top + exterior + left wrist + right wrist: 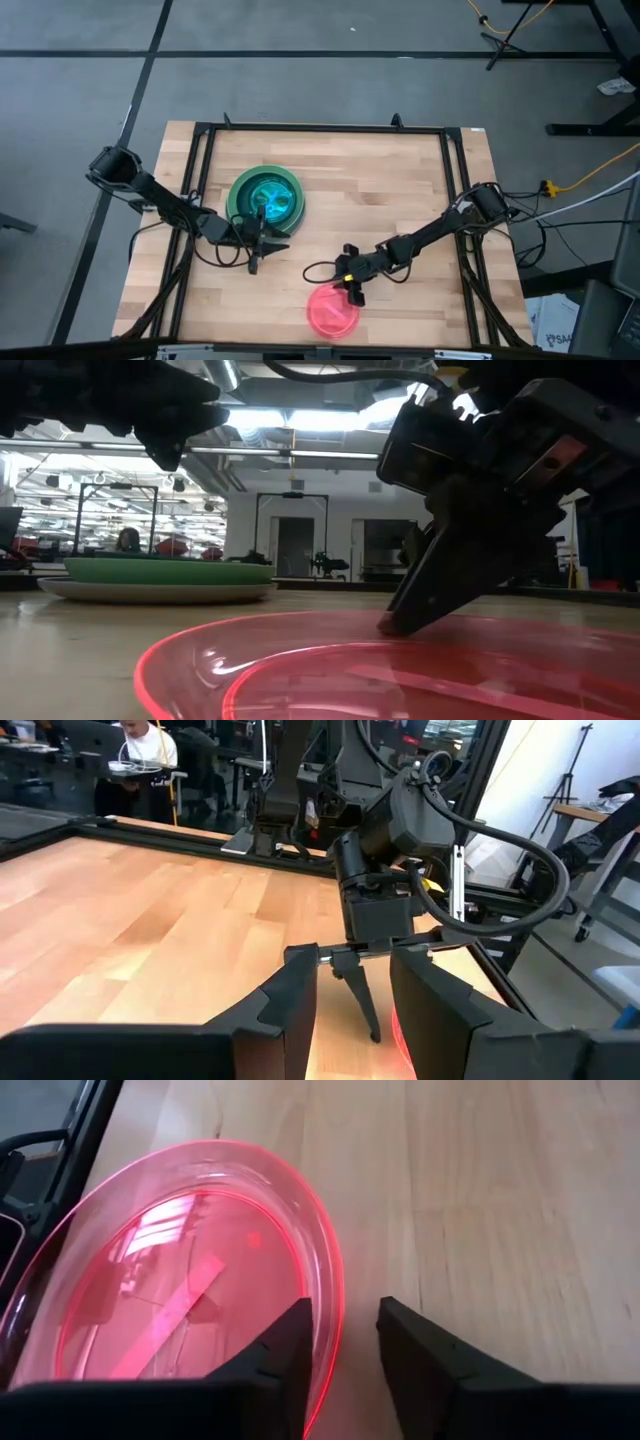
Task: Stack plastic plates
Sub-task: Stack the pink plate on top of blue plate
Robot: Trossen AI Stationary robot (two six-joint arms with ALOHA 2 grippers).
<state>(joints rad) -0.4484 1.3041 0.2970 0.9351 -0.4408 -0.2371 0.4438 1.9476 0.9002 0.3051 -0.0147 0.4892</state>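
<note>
1. While the wooden table (pixel 400 200) is carrying everything, the stack of plates (pixel 266 199) is sitting left of its centre: a translucent blue plate (pixel 270 198) is lying on top of a dark green one, and in the low view a light green plate (pixel 165 570) is resting on a pale grey one (pixel 150 591).
2. The pink plate (pixel 332 311) is lying alone near the front edge, well apart from the stack.
3. The right gripper (pixel 353 291) is straddling the pink plate's rim, one finger inside and one outside, jaws parted and not yet pinching.
4. The left gripper (pixel 256 262) is hanging just in front of the stack, parted and holding nothing.
5. The plate is probably going to handle light, thin and slick, flexing somewhat; the raised rim is looking like the only graspable place.
</note>
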